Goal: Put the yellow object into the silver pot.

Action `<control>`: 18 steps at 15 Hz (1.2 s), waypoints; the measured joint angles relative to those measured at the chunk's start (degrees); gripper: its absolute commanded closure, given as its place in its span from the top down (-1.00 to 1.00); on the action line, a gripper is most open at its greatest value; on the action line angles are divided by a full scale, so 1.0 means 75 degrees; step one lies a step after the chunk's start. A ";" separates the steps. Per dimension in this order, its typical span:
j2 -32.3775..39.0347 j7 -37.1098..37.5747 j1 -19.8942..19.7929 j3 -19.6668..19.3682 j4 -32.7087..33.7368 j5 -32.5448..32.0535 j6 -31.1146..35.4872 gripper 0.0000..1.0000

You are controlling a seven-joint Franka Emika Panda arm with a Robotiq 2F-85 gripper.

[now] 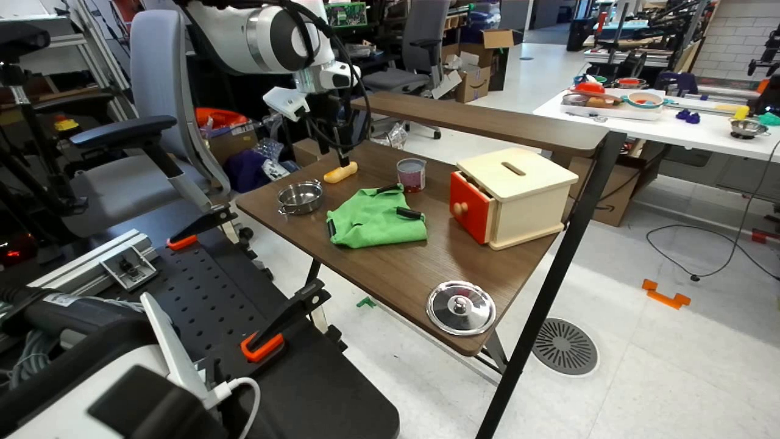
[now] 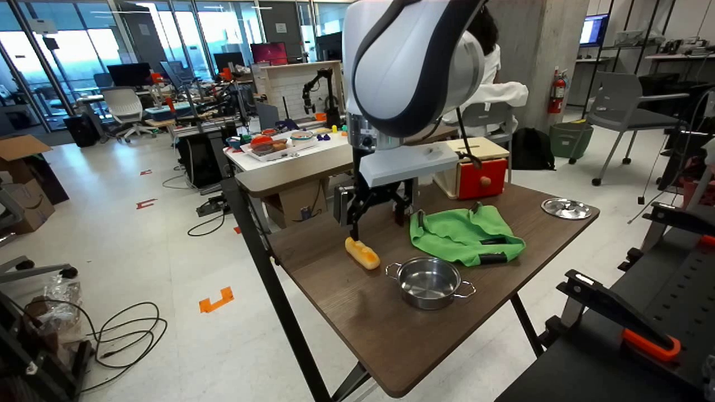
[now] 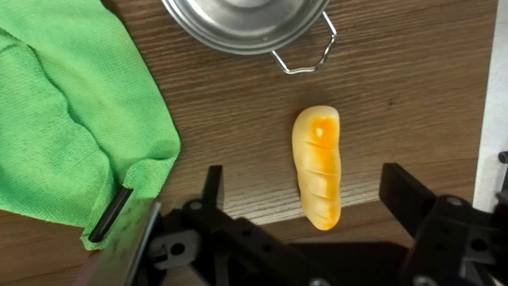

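The yellow object is a bread-shaped piece with orange shading. It lies on the brown table in both exterior views (image 1: 340,173) (image 2: 362,253) and in the wrist view (image 3: 317,167). The silver pot, open with two wire handles, stands beside it in both exterior views (image 1: 300,208) (image 2: 425,301). Part of the pot's rim shows at the top of the wrist view (image 3: 242,48). My gripper (image 3: 302,174) is open and empty above the yellow object, whose lower part lies between the fingers in that view, with space on both sides. The gripper also shows in an exterior view (image 2: 377,228).
A green cloth (image 1: 378,222) with black strips lies next to the pot and the yellow object. A tin can (image 1: 411,178), a wooden box with a red drawer (image 1: 530,204) and a silver lid (image 1: 461,311) stand on the table. A raised shelf (image 1: 481,121) runs along one side.
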 measured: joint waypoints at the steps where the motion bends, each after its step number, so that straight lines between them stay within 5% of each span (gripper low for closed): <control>1: 0.0176 0.0000 0.0023 -0.0009 0.0179 0.0034 -0.0024 1.00; 3: 0.0483 0.0000 0.0059 -0.0013 0.0495 0.0062 -0.0128 1.00; 4: 0.0608 0.0000 0.0081 -0.0012 0.0636 0.0091 -0.0195 0.85; 5: 0.0713 0.0000 0.0110 -0.0012 0.0777 0.0129 -0.0258 0.47; 14: 0.1053 -0.0004 0.0309 -0.0062 0.1472 0.0155 -0.0655 -0.90; 15: 0.1050 -0.0012 0.0309 -0.0078 0.1495 0.0155 -0.0723 -0.01; 16: 0.1037 -0.0023 0.0308 -0.0080 0.1527 0.0155 -0.0799 -0.08; 18: 0.1037 -0.0083 0.0308 -0.0078 0.1564 0.0155 -0.0927 0.10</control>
